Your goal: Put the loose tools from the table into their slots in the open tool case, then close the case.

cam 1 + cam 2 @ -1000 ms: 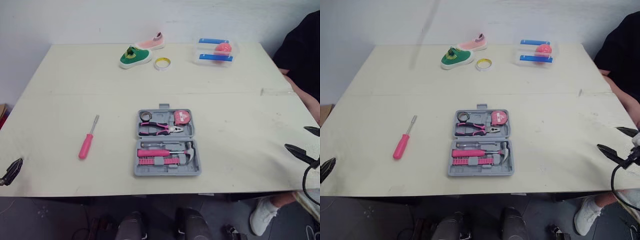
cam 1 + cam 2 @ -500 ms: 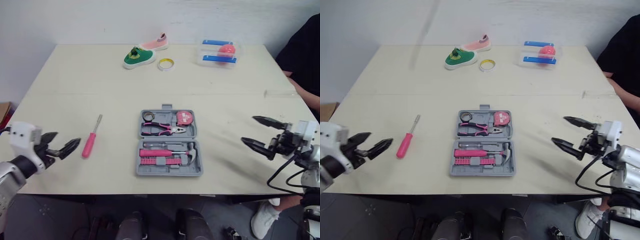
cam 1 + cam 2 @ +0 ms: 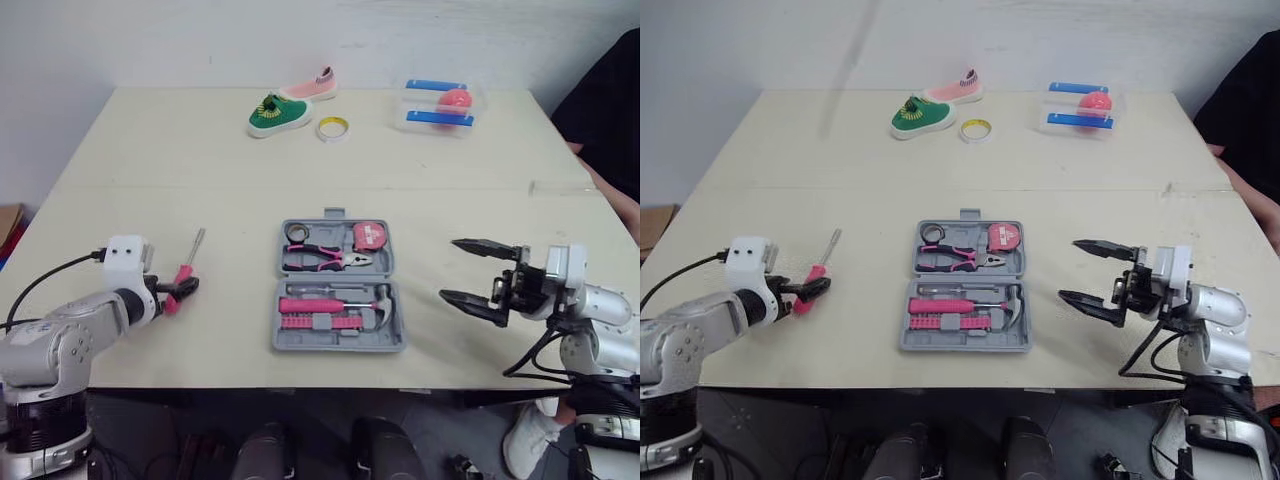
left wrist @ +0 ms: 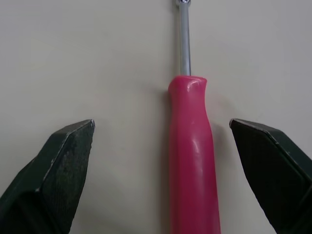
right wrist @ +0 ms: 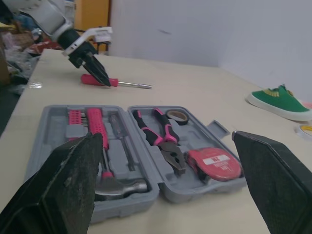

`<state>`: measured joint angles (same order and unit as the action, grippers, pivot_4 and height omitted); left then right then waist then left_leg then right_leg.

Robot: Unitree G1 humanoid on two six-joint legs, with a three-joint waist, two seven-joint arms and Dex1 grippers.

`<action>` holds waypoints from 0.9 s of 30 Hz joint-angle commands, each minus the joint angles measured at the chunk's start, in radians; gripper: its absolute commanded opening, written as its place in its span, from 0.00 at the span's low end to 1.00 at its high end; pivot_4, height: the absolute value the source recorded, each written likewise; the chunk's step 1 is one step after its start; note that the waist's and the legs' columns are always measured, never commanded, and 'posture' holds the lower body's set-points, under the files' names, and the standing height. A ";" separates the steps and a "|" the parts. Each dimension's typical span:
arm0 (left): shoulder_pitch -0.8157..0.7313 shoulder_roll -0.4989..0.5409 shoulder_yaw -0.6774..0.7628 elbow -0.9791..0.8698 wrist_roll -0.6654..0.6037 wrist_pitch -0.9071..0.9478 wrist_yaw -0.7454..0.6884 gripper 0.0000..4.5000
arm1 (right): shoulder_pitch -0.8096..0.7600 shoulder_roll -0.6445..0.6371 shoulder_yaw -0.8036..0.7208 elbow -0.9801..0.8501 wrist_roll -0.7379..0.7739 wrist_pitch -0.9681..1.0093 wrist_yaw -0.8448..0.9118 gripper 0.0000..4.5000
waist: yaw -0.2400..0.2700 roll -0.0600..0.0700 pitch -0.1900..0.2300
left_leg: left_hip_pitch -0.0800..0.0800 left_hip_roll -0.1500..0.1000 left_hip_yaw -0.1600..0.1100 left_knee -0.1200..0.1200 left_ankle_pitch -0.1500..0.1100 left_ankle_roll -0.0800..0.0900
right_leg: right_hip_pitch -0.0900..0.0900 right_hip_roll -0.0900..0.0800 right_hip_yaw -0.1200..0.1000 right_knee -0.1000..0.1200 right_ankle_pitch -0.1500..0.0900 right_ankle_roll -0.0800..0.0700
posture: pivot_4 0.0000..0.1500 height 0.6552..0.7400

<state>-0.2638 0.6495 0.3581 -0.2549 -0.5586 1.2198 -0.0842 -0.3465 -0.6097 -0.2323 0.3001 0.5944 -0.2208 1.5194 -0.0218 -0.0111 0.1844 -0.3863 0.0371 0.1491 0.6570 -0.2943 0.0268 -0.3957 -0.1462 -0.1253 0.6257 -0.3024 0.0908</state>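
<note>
A pink-handled screwdriver lies on the table left of the open grey tool case. My left gripper is open and straddles the handle, a gap on each side between it and the fingers. The case holds pink pliers, a tape measure, a hammer and other tools. My right gripper hovers open to the right of the case, holding nothing. The right wrist view looks across the case to the screwdriver and the left gripper.
At the table's far side lie a green shoe, a pink shoe, a roll of tape and a clear container with a pink ball. A person in black sits at the right edge.
Both arms have come in over the table. The left gripper has reached the screwdriver handle and now straddles it. The right gripper has moved left toward the case.
</note>
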 commanded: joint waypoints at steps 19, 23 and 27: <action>0.028 0.115 -0.091 -0.066 0.068 -0.530 -0.535 0.13 | 0.089 -0.107 -0.020 -0.230 -0.010 0.101 -0.133 1.00 | 0.024 -0.002 0.001 | -0.004 -0.002 -0.001 0.000 -0.002 -0.005 | -0.003 -0.002 -0.001 -0.001 0.000 0.000 | 1.00 1.00; -0.055 0.172 -0.206 -0.133 0.013 -0.646 -0.791 0.13 | 0.144 -0.186 -0.075 -0.298 0.026 0.199 -0.161 1.00 | 0.026 -0.001 0.001 | -0.004 -0.003 -0.001 -0.002 -0.003 -0.005 | -0.003 -0.003 -0.002 -0.004 0.000 0.000 | 1.00 1.00; -0.101 0.216 -0.399 -0.169 0.091 -0.697 -0.941 0.13 | 0.181 -0.199 -0.085 -0.337 0.027 0.201 -0.151 1.00 | 0.017 -0.001 0.001 | -0.003 -0.003 0.001 -0.005 0.000 0.001 | -0.002 -0.001 -0.002 -0.006 0.000 0.000 | 1.00 1.00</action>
<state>-0.3485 0.8481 0.0329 -0.3826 -0.4973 0.5406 -0.9633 -0.1671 -0.7985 -0.2920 -0.0021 0.6010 -0.0188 1.3652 -0.0052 -0.0124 0.1851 -0.3878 0.0358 0.1510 0.6507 -0.2935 0.0267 -0.3978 -0.1448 -0.1279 0.6194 -0.3024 0.0907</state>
